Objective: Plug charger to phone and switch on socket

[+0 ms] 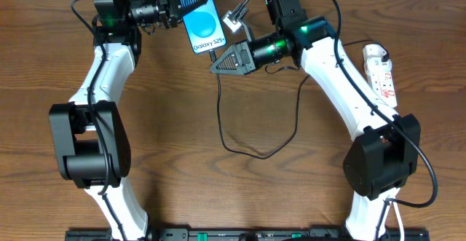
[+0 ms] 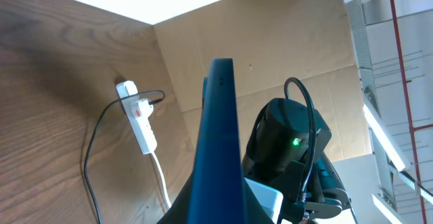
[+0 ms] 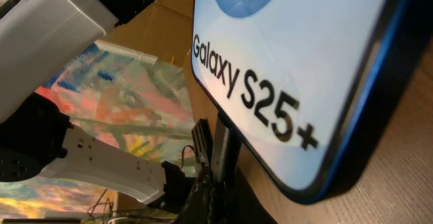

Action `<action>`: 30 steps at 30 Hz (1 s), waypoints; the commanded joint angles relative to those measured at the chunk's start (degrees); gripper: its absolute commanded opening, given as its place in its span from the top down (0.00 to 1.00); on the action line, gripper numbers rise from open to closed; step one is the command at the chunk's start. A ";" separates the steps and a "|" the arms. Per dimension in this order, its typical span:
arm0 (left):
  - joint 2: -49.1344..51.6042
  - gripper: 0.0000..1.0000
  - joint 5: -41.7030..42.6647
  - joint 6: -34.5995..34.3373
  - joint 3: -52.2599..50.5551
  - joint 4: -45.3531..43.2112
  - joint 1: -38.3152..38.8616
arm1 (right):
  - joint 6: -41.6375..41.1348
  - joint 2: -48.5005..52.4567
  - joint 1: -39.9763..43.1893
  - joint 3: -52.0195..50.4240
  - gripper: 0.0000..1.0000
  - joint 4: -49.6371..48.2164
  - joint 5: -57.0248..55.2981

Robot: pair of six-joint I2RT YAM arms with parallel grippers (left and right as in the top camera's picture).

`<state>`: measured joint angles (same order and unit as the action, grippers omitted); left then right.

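The phone [image 1: 201, 19], blue screen reading "Galaxy S25+", is held at the table's back by my left gripper [image 1: 177, 5], which is shut on its upper end. In the left wrist view the phone [image 2: 220, 143] shows edge-on between the dark fingers [image 2: 215, 214]. My right gripper [image 1: 220, 60] is shut on the charger plug [image 1: 214, 52], which is right at the phone's bottom edge. In the right wrist view the plug [image 3: 222, 146] rises from the fingers [image 3: 215, 187] to the phone's lower edge [image 3: 298, 82]; whether it is seated is hidden. The white socket [image 1: 381, 72] lies at the far right.
The black charger cable [image 1: 251, 153] loops from the plug down over the table's middle and back up toward the right arm. The socket [image 2: 139, 119], with its cable [image 2: 91, 160] and a white lead, also shows in the left wrist view. A cardboard wall [image 2: 284, 41] stands at the table's right side.
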<state>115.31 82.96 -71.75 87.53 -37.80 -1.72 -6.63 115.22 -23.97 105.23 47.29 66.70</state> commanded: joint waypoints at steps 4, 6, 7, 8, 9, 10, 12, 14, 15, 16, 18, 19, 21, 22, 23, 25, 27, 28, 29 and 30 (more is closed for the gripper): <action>-1.07 0.93 5.09 1.99 0.85 -0.46 0.35 | 3.02 -0.87 0.35 0.61 0.73 4.13 -2.97; -1.07 0.93 5.09 2.99 0.85 -0.46 -0.31 | 5.92 -0.87 0.37 0.61 0.69 6.93 -2.97; -1.07 0.92 5.07 3.74 0.85 -0.44 -0.74 | 7.72 -0.87 0.42 0.61 0.66 8.35 -2.95; -1.05 0.93 5.07 4.66 0.83 -0.44 -1.05 | 8.83 -0.87 0.46 0.61 0.63 9.25 -2.97; -0.98 0.92 5.09 5.90 0.83 -0.44 -1.42 | 9.84 -0.87 0.70 0.61 0.61 10.25 -2.97; -0.92 0.93 5.09 6.60 0.76 -0.42 -1.64 | 10.40 -0.87 1.07 0.61 0.60 10.97 -3.02; -0.55 0.93 5.07 7.08 0.37 -0.17 -1.88 | 10.60 -0.87 2.29 0.61 0.58 12.07 -3.89; -0.09 0.93 4.87 8.33 -0.70 1.66 -1.86 | 10.58 -0.87 4.28 0.61 0.57 12.61 -5.09; 0.13 0.93 4.79 9.44 -1.55 3.28 -1.68 | 10.56 -0.87 5.60 0.61 0.56 12.76 -5.60; 0.35 0.93 4.39 10.60 -2.38 5.31 -1.40 | 10.56 -0.87 6.82 0.61 0.56 12.79 -5.92; 0.55 0.93 2.32 14.60 -4.63 11.89 -0.46 | 10.29 -0.87 9.66 0.63 0.53 12.76 -6.86; 0.55 0.93 1.33 16.33 -5.60 14.36 0.07 | 9.97 -0.87 10.80 0.61 0.52 12.76 -7.28; 0.55 0.92 -1.01 20.59 -7.58 18.64 1.25 | 9.42 -0.87 13.18 0.61 0.52 12.79 -8.76; 0.55 0.92 -2.45 22.62 -8.50 20.26 1.79 | 9.31 -0.87 14.23 0.61 0.52 12.85 -9.75; 0.55 0.93 -3.82 24.09 -9.20 21.31 2.21 | 9.25 -0.87 15.02 0.61 0.52 12.94 -10.43; 0.55 0.92 -7.85 26.45 -10.78 23.17 2.89 | 9.22 -0.87 16.24 0.61 0.51 13.11 -11.37; 0.55 0.93 -13.62 28.92 -11.74 27.30 3.48 | 7.34 -0.87 16.87 0.63 0.52 13.14 -13.14; 0.55 0.92 -16.96 30.03 -12.02 30.08 3.74 | 6.16 -0.87 16.92 0.61 0.52 13.00 -14.38; 0.55 0.93 -20.59 31.10 -12.26 32.94 4.11 | 5.55 -0.87 16.92 0.63 0.53 12.92 -16.15; 0.55 0.93 -24.85 32.28 -12.48 36.11 4.59 | 5.33 -0.87 16.90 0.61 0.53 12.85 -17.90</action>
<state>116.11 70.83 -46.06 75.40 -5.61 2.42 0.80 115.22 -6.66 105.32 60.23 53.36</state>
